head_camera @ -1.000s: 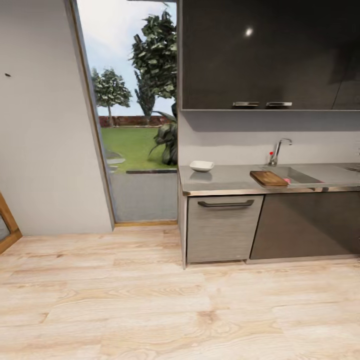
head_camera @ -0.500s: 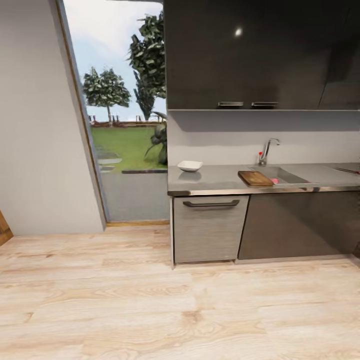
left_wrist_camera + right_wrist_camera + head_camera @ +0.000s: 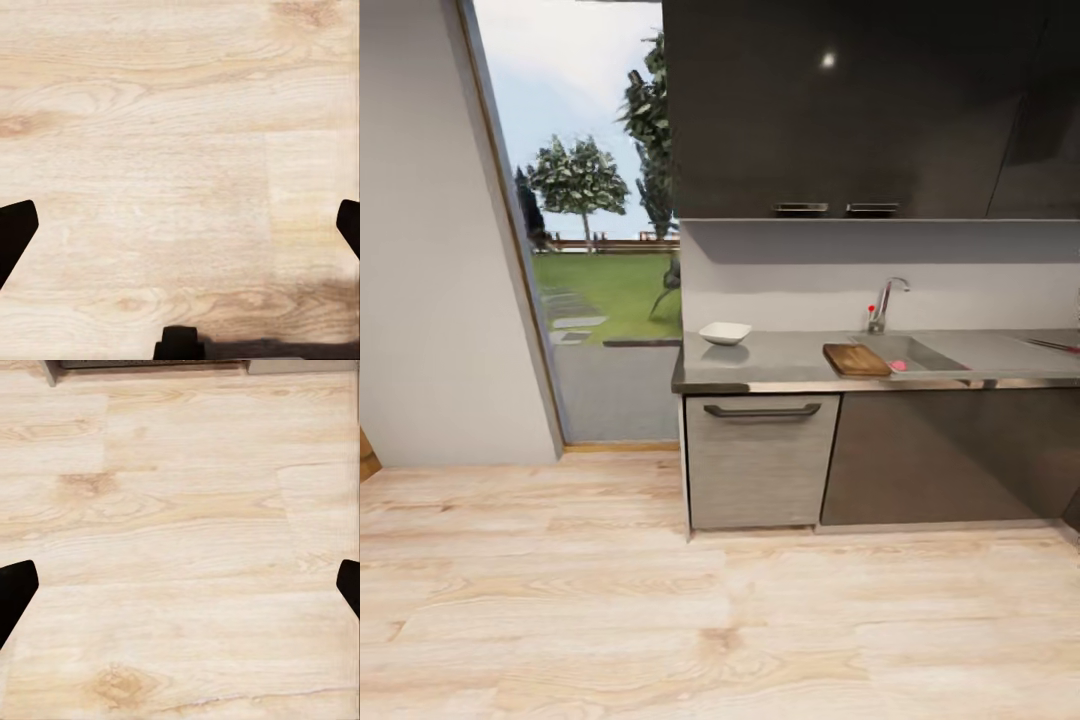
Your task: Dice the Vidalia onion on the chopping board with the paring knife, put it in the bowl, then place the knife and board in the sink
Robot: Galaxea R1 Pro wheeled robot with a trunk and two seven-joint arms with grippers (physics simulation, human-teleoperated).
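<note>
Head view: we're standing off from the countertop (image 3: 800, 360), so nothing is within reach; we judge this as approach, task not begun. The chopping board (image 3: 856, 359) lies on the worktop just beside the sink (image 3: 920, 352), on its left edge, which suits a short carry from basin to board. The Vidalia onion (image 3: 899, 366) shows as a small pink spot in the basin next to the board; its shape is too small to resolve. The bowl (image 3: 725, 333) sits well apart, near the counter's left end. A thin dark-and-red sliver at the right frame edge is probably the paring knife (image 3: 1057, 346), cut off, so we can't confirm blade direction. The faucet (image 3: 886, 303) stands behind the basin.

Left wrist view: the left gripper (image 3: 180, 232) points down at the wood floor (image 3: 165, 150); dark fingertips (image 3: 15, 234) sit at both picture edges, so jaws are spread wide, holding nothing.

Right wrist view: the right gripper (image 3: 180, 589) is likewise over the floor, jaws wide apart, empty. A strip of cabinet base (image 3: 150, 364) is cut off at the frame edge.
</note>
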